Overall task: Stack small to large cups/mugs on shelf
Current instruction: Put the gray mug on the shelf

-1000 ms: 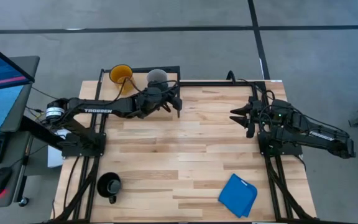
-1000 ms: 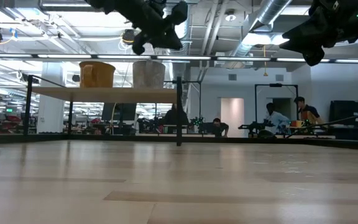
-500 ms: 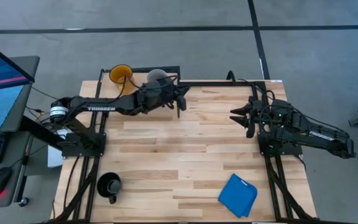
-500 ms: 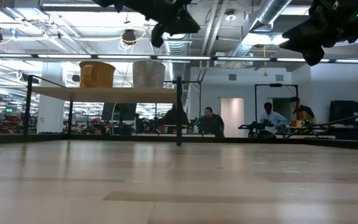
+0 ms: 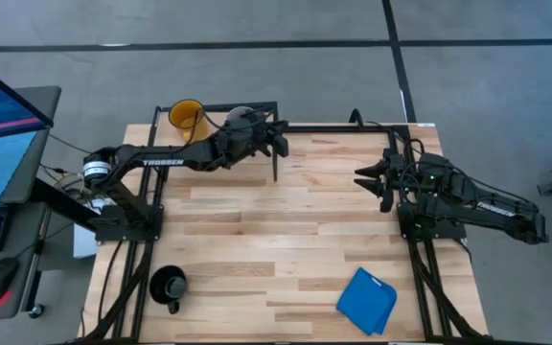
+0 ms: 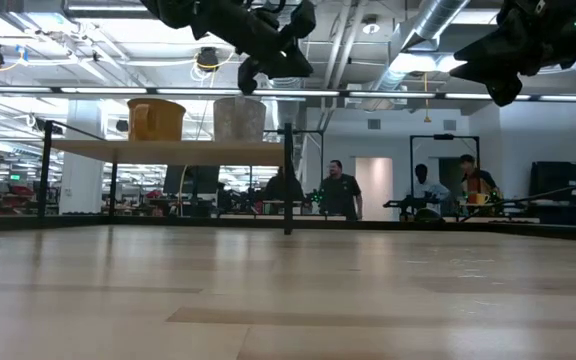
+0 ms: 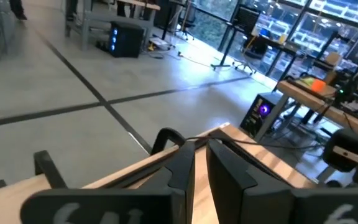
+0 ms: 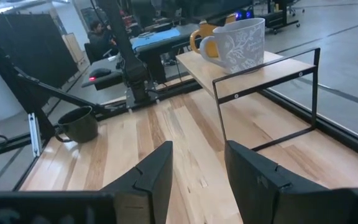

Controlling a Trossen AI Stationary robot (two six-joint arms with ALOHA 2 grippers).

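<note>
Slatted wooden tabletop (image 5: 286, 230) is noted beneath both arms. On the shelf (image 5: 214, 113) at the far left corner, the yellow-orange mug (image 5: 187, 116) stands left of the left gripper (image 5: 276, 144), and the pale grey-white mug (image 5: 241, 119) is partly covered by that arm, just behind the gripper, whose fingers are seen clenched and empty. The black mug (image 5: 170, 286) sits well apart at the near edge. The right gripper (image 5: 370, 179) is held released, with a blue folded cloth (image 5: 367, 300) nearer the front.
</note>
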